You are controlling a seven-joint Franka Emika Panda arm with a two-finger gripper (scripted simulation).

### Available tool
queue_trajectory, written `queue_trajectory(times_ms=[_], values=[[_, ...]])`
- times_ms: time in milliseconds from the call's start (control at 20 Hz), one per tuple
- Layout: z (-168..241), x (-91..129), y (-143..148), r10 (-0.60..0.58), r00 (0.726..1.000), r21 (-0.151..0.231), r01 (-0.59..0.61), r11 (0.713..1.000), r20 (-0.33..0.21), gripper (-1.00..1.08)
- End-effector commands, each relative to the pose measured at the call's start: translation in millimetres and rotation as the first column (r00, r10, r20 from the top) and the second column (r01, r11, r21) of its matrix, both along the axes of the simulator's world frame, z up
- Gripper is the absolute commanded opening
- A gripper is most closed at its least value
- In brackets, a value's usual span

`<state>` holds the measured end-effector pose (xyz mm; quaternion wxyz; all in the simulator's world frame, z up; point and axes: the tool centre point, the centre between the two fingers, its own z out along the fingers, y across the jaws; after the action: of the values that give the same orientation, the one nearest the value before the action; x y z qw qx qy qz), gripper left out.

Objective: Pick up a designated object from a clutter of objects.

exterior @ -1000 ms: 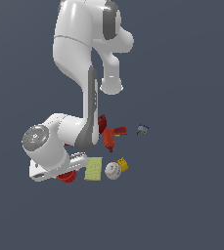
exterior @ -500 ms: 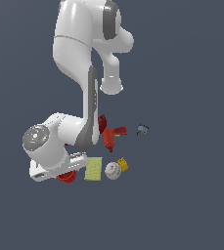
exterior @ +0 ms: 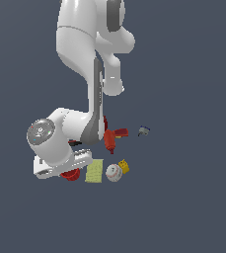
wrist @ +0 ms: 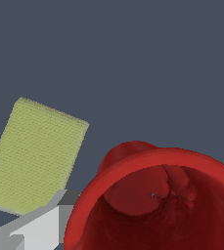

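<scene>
Red cup (exterior: pixel 71 174) shows in the exterior view only as a small red sliver under the white hand of the arm (exterior: pixel 60 163), at about 7 o'clock from the frame's centre; most of it is hidden by that hand. The gripper's fingers are covered by the hand body here, so whether they are spread or closed cannot be told from this view. Just beside the cup, toward 3 o'clock, lies the yellow-green sponge (exterior: pixel 94 171), then the baseball (exterior: pixel 113 172) and the small yellow block (exterior: pixel 124 166) touching or nearly touching it. The red drill (exterior: pixel 111 137) sits at about 12 o'clock from the baseball, partly behind the forearm. The small bluish clamp (exterior: pixel 143 131) lies well apart, too small to read in detail.

In the wrist view the cup (wrist: pixel 157 200) fills the lower part of the frame, its rim cut off by the edge, the mouth facing the camera. One grey finger (wrist: pixel 40 227) lies just outside the rim; the other is out of sight. The sponge (wrist: pixel 35 156) lies beside it.
</scene>
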<state>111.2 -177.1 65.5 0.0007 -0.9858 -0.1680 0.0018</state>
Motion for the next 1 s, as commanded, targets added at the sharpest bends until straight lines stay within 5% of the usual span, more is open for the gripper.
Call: queue_trajectory(times_ms=[0,950], values=[[11.1,-4.1,8.4,0.001,1.0,-0.001,-0.001,1.0,0.003,-1.0],[144.6,-71.9,122.4,0.001,1.0,-0.003,-0.001,1.0,0.003,-1.0]])
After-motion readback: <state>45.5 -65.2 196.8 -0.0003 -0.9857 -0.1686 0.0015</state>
